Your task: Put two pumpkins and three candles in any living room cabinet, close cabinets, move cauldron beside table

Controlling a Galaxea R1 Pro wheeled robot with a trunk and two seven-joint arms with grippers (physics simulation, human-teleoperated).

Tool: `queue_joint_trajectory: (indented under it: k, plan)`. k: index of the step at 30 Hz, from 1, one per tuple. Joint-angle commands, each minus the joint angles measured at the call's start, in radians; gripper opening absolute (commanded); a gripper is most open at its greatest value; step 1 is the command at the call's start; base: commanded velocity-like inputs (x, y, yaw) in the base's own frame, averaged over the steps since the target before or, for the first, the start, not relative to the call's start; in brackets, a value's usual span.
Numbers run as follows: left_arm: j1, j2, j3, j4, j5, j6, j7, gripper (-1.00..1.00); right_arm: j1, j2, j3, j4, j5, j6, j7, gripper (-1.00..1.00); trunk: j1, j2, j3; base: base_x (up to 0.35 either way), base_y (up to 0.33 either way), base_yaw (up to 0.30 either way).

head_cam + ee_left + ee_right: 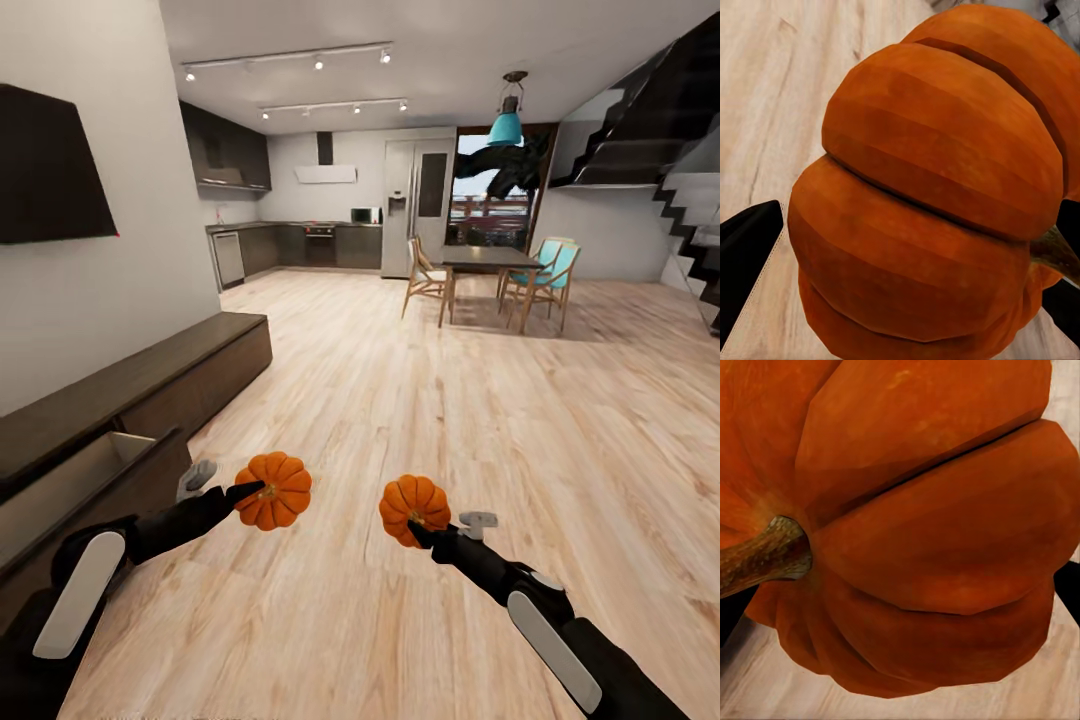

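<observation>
Left pincer [250, 492] clamping left pumpkin [275, 490], right pincer [418, 528] clamping right pumpkin [413, 508]

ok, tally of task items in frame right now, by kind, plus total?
Pumpkins: 2, one in the left end effector (left pumpkin), one in the right end effector (right pumpkin)
Cabinets: 1, the dark-brown TV unit, one drawer open
Total: 3
</observation>
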Motion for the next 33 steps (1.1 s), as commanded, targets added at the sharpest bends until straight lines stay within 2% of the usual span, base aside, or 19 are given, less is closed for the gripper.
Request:
queue_joint_trajectory:
  k: [1, 8, 14, 19, 33]
  plan:
    - [-0.001, 0.0, 0.002, 0.0, 0.005, 0.006, -0.007, -1.0, -0.001, -0.001, 0.001, -0.001, -0.008, 0.003, -0.001, -1.0, -0.004, 0.007, 0.002, 0.0, 0.0, 0.266]
    - [-0.002, 0.0, 0.001, 0.005, 0.002, 0.006, -0.004, -1.0, -0.001, -0.001, 0.001, -0.001, -0.008, 0.003, -0.001, -1.0, -0.031, 0.056, 0.024, 0.0, 0.0, 0.266]
    - [-0.002, -0.009, -0.001, 0.002, 0.003, 0.006, 0.046, -1.0, -0.001, -0.001, 0.001, 0.0, -0.008, 0.003, -0.001, -1.0, -0.054, 0.098, 0.043, 0.0, 0.0, 0.266]
    - [-0.002, -0.02, -0.007, 0.001, 0.002, 0.006, 0.05, -1.0, -0.001, -0.001, 0.001, 0.0, -0.008, 0.002, -0.001, -1.0, -0.073, 0.133, 0.059, 0.0, 0.0, 0.266]
    - [-0.002, -0.023, -0.011, 0.001, 0.002, 0.006, 0.05, -1.0, -0.001, -0.001, 0.001, 0.0, -0.008, 0.001, -0.001, -1.0, -0.127, 0.231, 0.103, 0.0, 0.0, 0.266]
